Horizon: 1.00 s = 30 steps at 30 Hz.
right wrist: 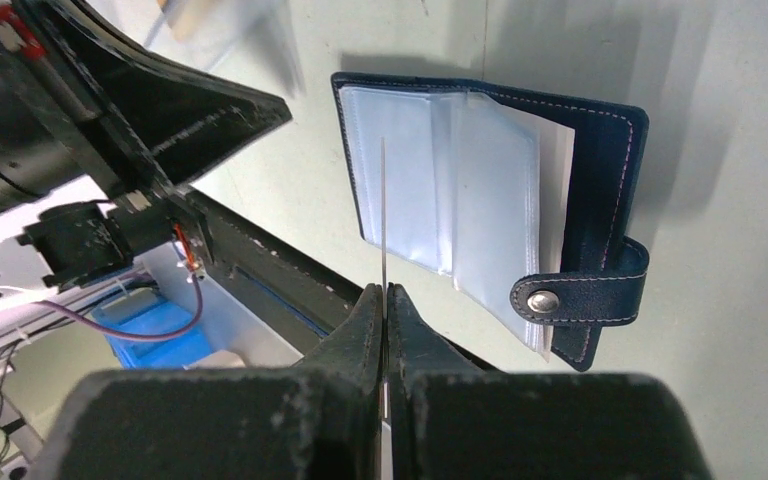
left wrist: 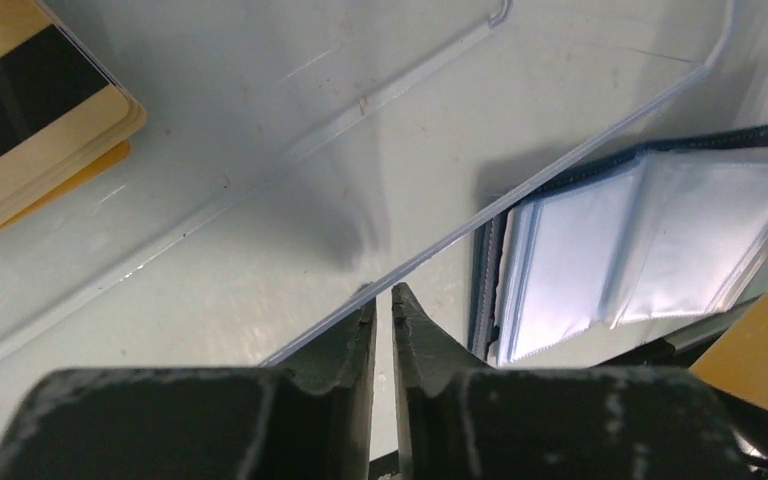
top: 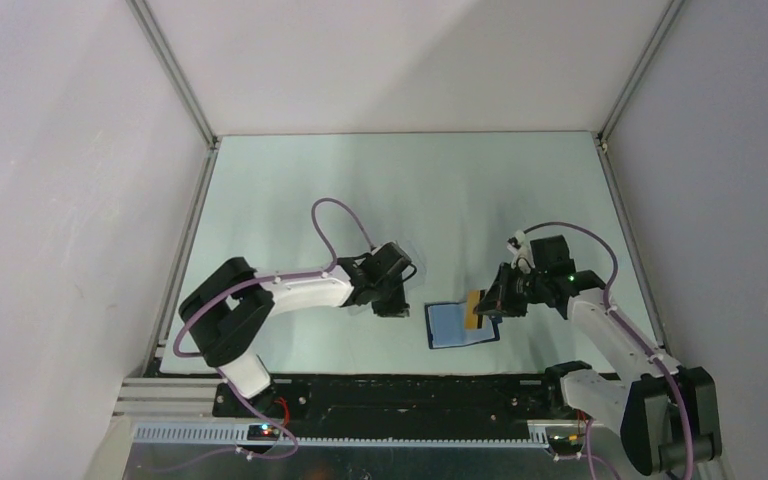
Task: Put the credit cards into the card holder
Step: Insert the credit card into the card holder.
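Currently: one credit card [right wrist: 384, 210], pinched edge-on in right hand [right wrist: 387, 290], over open card holder [right wrist: 600, 180] at counter's [top: 360, 180] 6 o'clock; unslotted. Further credit cards [left wrist: 20, 130] stacked in clear tray [left wrist: 560, 90], holder's 10 o'clock. Left hand [left wrist: 382, 295] narrowed at tray rim; grip cannot be told.

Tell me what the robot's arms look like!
The left arm and right arm have white tube-like links with chunky black joints. A thin purple cable loops along each. The left gripper and right gripper are black, with two scuffed, pointed fingers each.
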Available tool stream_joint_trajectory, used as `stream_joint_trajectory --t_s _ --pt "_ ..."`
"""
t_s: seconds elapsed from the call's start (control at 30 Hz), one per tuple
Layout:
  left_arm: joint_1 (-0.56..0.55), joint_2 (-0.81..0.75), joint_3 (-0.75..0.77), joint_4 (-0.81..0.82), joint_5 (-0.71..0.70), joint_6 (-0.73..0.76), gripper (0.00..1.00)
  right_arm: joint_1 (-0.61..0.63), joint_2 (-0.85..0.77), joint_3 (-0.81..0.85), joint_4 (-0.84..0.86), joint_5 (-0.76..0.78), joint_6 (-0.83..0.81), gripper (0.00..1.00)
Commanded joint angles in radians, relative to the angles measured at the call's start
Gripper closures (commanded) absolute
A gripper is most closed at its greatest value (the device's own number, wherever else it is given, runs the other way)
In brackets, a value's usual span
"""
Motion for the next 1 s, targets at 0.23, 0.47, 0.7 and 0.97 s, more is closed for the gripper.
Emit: stream_joint_trajectory --t_s 0.23,0.47,0.7,0.97 --pt "0.021 0.037 0.099 -0.022 0.047 0.054 0.8 0.079 0.058 -0.006 0.074 0.09 -0.022 1.0" --pt "0.004 0.044 0.128 -0.021 0.095 0.053 0.82 0.094 0.04 -0.008 0.131 0.109 -0.058 1.0" --pt "-0.014 0.068 0.129 -0.019 0.113 0.047 0.87 0.12 -0.016 -0.078 0.263 0.161 -0.002 1.0" --pt "-0.016 0.073 0.111 -0.019 0.125 0.072 0.91 0.137 -0.103 -0.194 0.379 0.291 0.095 1.0"
